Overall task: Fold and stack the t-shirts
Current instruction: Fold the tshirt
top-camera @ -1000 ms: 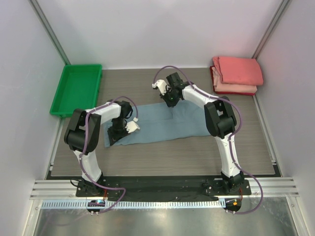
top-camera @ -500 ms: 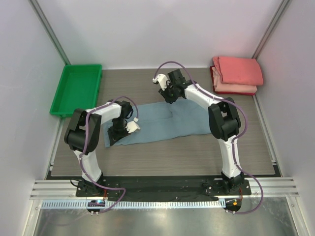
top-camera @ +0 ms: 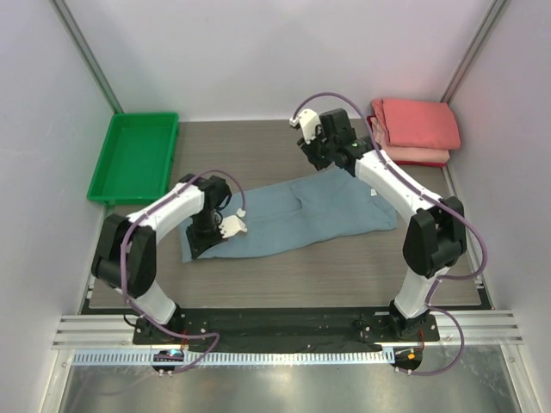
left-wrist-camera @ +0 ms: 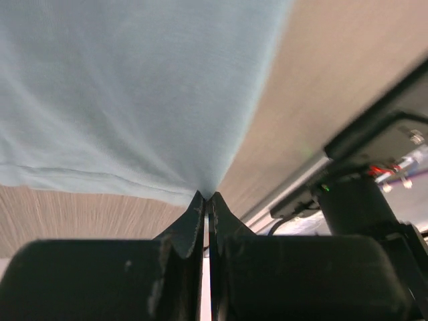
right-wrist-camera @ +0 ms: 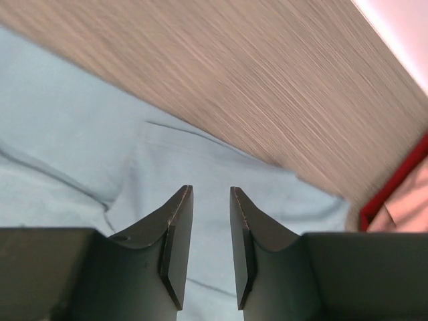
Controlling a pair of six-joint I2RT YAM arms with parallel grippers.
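- Top external view: the blue-grey t-shirt (top-camera: 293,215) lies as a long, loosely folded strip across the middle of the desk (top-camera: 284,275). One end is toward the left edge and the other stops short of the coral-red stack (top-camera: 413,129) at the far right corner. It does not yet appear to be a compact rectangle.
- Left tool (left-wrist-camera: 206,200): pressed together, pinching the hem at the shirt's left end. The cloth draws to a point where the jaws meet. The bite looks small, so a firm pull could slip the hem free and drop that end.
- Right tool (right-wrist-camera: 210,194): spread partway with nothing between the jaws, poised over the shirt near its far edge. Closing on flat cloth here could catch one layer only, or a bunched ridge, and skew the fold.
- With only one end gripped, any drag by the left arm could slide the whole shirt toward the left edge and wrinkle it.
- The right arm works near the stack, so a wide sweep could nudge it out of square.
- The green tray (top-camera: 138,159), at the far left corner, is well apart; contact is unlikely.
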